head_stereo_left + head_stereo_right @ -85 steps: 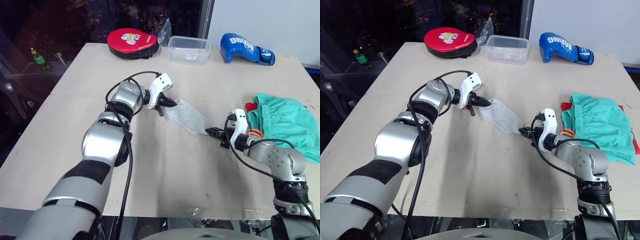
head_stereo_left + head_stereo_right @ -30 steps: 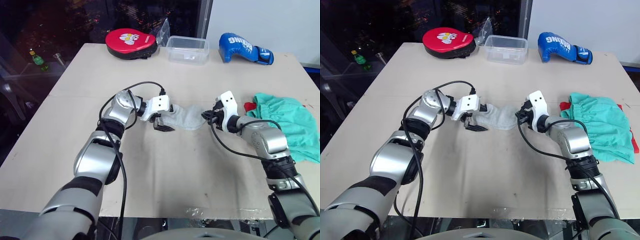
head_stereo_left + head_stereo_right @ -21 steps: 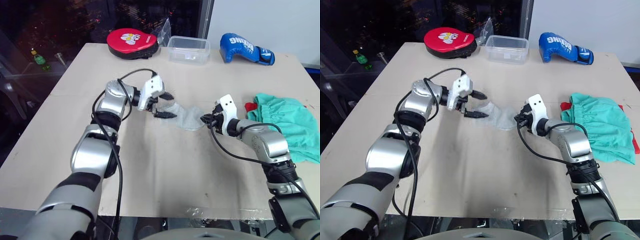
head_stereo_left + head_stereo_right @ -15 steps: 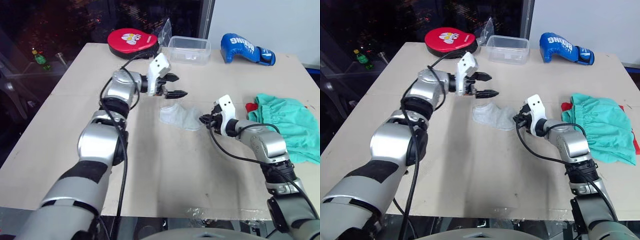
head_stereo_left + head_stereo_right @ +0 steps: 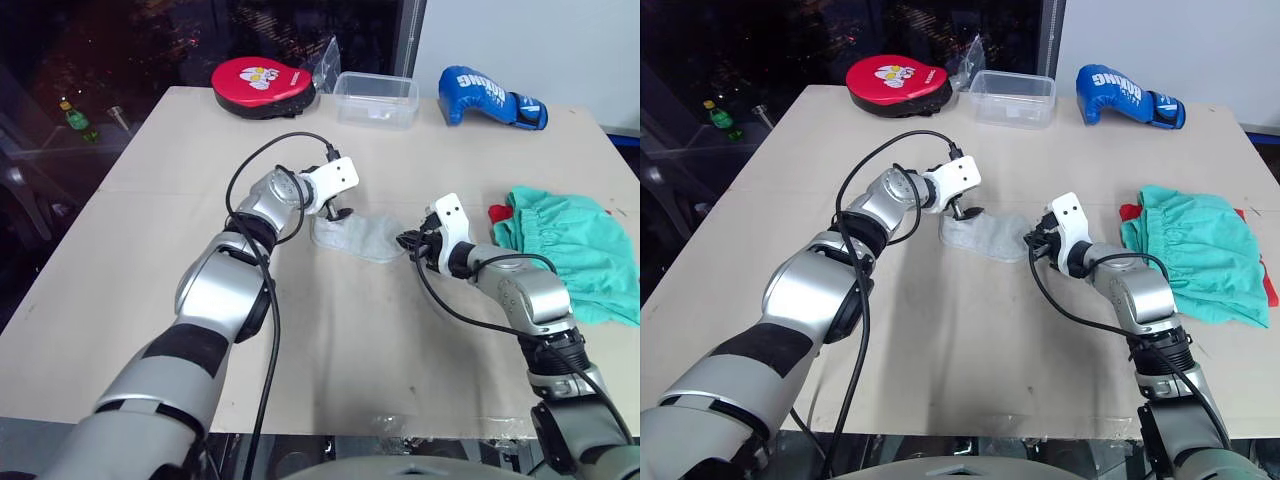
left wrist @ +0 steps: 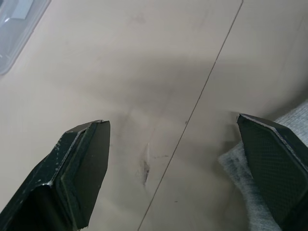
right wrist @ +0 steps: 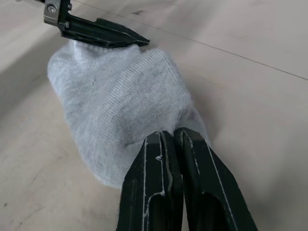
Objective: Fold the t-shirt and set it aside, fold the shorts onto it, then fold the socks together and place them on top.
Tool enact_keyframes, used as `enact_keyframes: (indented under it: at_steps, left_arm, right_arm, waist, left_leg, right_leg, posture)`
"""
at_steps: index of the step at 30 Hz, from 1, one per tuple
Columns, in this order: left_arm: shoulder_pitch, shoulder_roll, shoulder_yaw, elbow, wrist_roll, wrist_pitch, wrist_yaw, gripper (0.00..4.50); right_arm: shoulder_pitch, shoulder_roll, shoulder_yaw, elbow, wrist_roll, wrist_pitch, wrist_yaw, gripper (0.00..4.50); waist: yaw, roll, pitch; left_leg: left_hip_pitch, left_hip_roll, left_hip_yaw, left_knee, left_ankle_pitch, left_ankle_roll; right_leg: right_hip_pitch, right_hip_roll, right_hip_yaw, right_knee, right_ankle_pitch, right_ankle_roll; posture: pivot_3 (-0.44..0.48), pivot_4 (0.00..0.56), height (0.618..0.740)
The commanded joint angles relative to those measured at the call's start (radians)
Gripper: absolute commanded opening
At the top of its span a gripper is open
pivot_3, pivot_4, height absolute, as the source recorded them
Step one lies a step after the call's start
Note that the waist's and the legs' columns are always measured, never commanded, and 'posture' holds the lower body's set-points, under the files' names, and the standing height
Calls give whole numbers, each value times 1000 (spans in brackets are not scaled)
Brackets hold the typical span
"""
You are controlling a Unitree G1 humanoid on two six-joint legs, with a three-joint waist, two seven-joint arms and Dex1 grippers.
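The light grey socks point(image 5: 354, 238) lie folded in a small bundle at the table's middle. My right gripper point(image 5: 404, 240) is shut on the bundle's right end, the cloth pinched between its fingertips point(image 7: 166, 139). My left gripper point(image 5: 336, 211) hangs open at the bundle's left end, one finger point(image 6: 269, 159) just over the sock's edge point(image 6: 238, 175). The mint green shorts point(image 5: 568, 252) lie crumpled at the right edge. Under them lies the red t-shirt point(image 5: 499, 212), with red peeking out at the left corner and along the right side.
Along the far edge sit a round red padded mitt point(image 5: 264, 81), a clear plastic box point(image 5: 378, 98) and a blue boxing glove point(image 5: 491, 96). A green bottle point(image 5: 76, 116) stands off the table at the left. Bare tabletop point(image 5: 380, 340) lies in front.
The left gripper let go of the socks, lifted away toward the far side, then came back down open at the bundle's left end. The right gripper has kept its grip.
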Motion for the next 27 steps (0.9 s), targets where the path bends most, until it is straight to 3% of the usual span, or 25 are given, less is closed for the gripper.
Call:
enact_keyframes:
  at_steps: [1,5,12,14,19,27]
  left_arm:
    - [23,19,-7,5,4,-11,-179,4480]
    - [27,36,27,-3,-40,15,-380,4480]
    - [29,89,8,-19,-15,-5,-406,4480]
    - [29,95,16,-23,-22,-9,-384,4480]
    - [12,86,68,-24,-48,2,-167,4480]
    - [-25,59,202,-25,-170,52,-156,4480]
  right_arm:
    - [-5,-9,-22,-47,5,-5,1,0]
    - [-10,-23,-26,-66,21,1,28,0]
    - [17,-63,-25,-127,55,43,70,0]
    - [22,-66,-32,-137,62,59,66,0]
    - [31,-63,-34,-140,66,85,53,0]
    - [19,-51,-29,-121,66,87,40,0]
  waist:
    - [-1,0,0]
    - [0,0,0]
    - [-1,0,0]
    - [-1,0,0]
    - [1,0,0]
    - [4,0,0]
  left_leg:
    - [0,0,0,0,0,0]
    - [0,0,0,0,0,0]
    - [0,0,0,0,0,0]
    - [0,0,0,0,0,0]
    - [0,1,-1,0,0,0]
    - [-1,0,-1,0,0,0]
  right_leg:
    - [0,0,0,0,0,0]
    - [0,0,0,0,0,0]
    - [0,0,0,0,0,0]
    - [0,0,0,0,0,0]
    - [0,0,0,0,0,0]
    - [0,0,0,0,0,0]
  posture:
    - [0,150,740]
    - [0,150,740]
    - [0,150,740]
    - [0,150,740]
    - [0,150,740]
    - [0,150,740]
